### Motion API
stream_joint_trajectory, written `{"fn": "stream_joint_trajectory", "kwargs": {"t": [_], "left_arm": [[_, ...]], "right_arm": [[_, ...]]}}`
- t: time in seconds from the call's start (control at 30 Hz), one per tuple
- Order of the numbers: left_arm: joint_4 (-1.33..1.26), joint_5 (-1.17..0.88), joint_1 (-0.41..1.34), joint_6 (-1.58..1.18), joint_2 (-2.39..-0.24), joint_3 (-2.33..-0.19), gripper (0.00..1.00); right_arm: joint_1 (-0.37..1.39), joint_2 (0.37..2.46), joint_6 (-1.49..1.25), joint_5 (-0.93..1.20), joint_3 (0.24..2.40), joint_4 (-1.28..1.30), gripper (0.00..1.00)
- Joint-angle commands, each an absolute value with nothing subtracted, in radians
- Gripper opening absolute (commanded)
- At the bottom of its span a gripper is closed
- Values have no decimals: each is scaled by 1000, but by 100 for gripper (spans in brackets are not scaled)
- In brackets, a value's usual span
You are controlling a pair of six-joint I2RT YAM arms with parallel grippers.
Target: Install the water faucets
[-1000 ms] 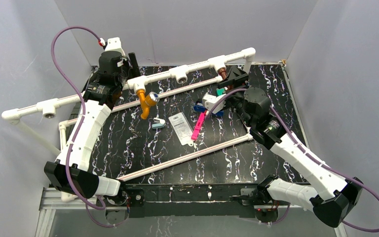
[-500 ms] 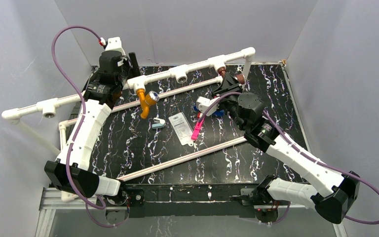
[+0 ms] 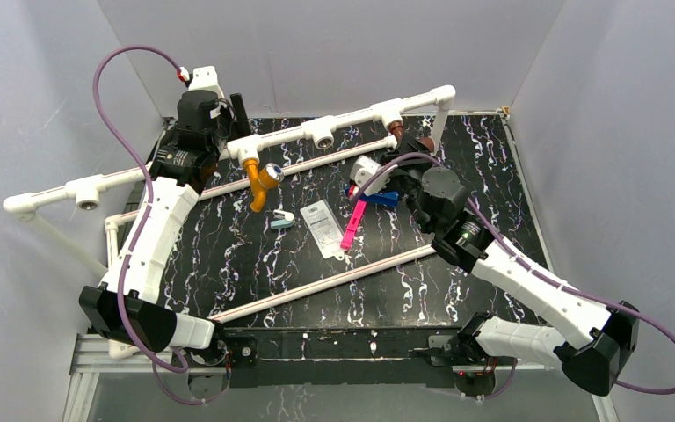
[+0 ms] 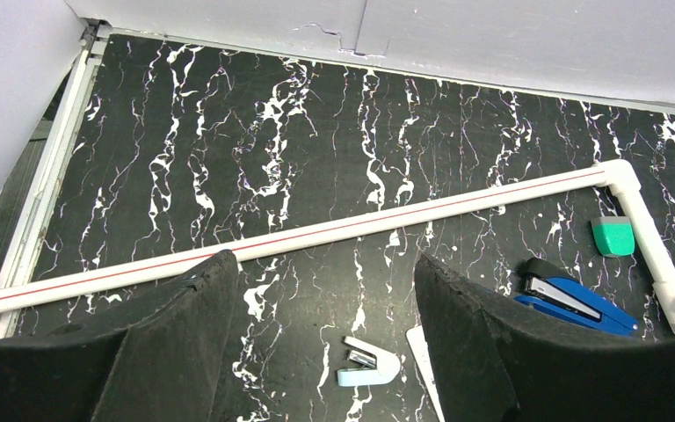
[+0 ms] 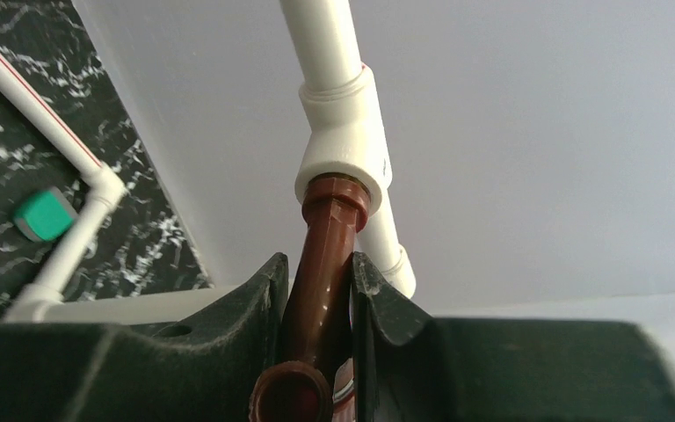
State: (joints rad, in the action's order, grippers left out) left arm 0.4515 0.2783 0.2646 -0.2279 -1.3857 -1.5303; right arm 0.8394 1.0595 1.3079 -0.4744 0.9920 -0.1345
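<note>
Right pincer [image 5: 318, 274] around brown faucet [image 5: 330, 227]

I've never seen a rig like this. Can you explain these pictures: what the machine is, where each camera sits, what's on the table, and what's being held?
The machine is two robot arms, a left arm and a right arm, bolted at the near edge of a black marbled table. One picture looks down from above; the other two come from a camera on each wrist. A white pipe frame stands over the table, with an orange faucet hanging from it. Loose on the table lie a blue stapler, a green block, a pink item and a white packet. The left gripper is open and empty. The right gripper is closed on a dark brown faucet, whose end meets a white tee.
</note>
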Motion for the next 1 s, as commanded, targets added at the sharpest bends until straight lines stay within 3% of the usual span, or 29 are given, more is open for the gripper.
{"fn": "stream_joint_trajectory", "kwargs": {"t": [0.0, 0.3, 0.97], "left_arm": [[645, 240, 291, -222, -1419, -1466, 71], [645, 241, 290, -222, -1406, -1461, 72], [643, 238, 291, -222, -1381, -1449, 72]], "right_arm": [[846, 1081, 888, -517, 1040, -84, 1], [847, 1096, 308, -464, 1086, -96, 1], [775, 1036, -674, -365, 1030, -176, 1]]}}
